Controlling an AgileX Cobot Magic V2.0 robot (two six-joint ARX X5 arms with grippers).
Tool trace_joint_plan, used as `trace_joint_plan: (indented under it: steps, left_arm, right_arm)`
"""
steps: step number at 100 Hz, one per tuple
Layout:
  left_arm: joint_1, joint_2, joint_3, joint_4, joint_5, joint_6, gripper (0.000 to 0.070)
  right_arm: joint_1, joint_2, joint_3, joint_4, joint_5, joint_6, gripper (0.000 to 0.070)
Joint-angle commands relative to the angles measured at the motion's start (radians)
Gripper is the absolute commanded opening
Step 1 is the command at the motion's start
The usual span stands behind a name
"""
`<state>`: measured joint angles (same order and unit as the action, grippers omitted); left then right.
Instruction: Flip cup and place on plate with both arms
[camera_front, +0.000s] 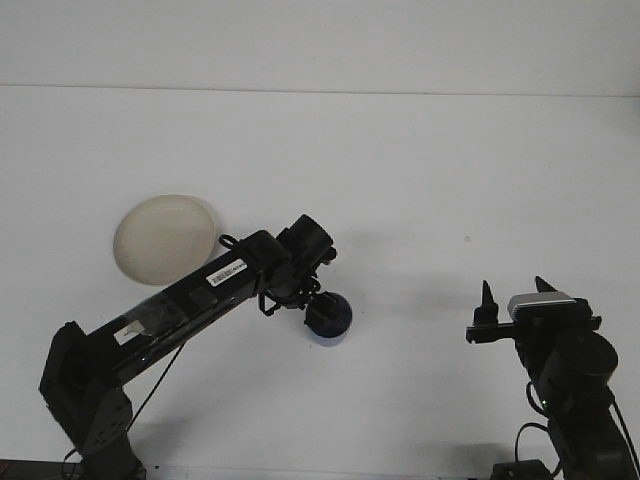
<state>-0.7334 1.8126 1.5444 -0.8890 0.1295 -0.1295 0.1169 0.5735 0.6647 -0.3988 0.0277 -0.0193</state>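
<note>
I have the left pincer (322, 312) down on the small blue plastic cup (330, 322), just below centre frame on the white worktop (400, 180); I cannot tell its opening. The right pincer (513, 297), lower right, stands spread and empty. The cup looks light, stiff, slick: grip its rim. The round cream plate (163, 238) sits upper left.
</note>
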Motion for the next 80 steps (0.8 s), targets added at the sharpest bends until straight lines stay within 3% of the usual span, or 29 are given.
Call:
trace_joint_plan:
  steps: [1, 11, 56, 80]
  left_arm:
    - [-0.008, 0.021, 0.021, 0.0, 0.002, 0.016, 0.0207]
    - [-0.008, 0.021, 0.021, 0.0, 0.002, 0.024, 0.0]
    - [0.021, -0.025, 0.045, -0.023, -0.003, 0.039, 0.0009]
    - [0.135, -0.139, 0.148, -0.136, -0.117, 0.066, 0.0009]
  right_arm:
    - [0.002, 0.003, 0.004, 0.008, -0.001, -0.003, 0.0531]
    - [0.002, 0.003, 0.004, 0.008, 0.0, -0.003, 0.0531]
    - [0.002, 0.003, 0.004, 0.008, 0.0, -0.003, 0.0531]
    - [0.002, 0.003, 0.004, 0.008, 0.0, -0.003, 0.0531]
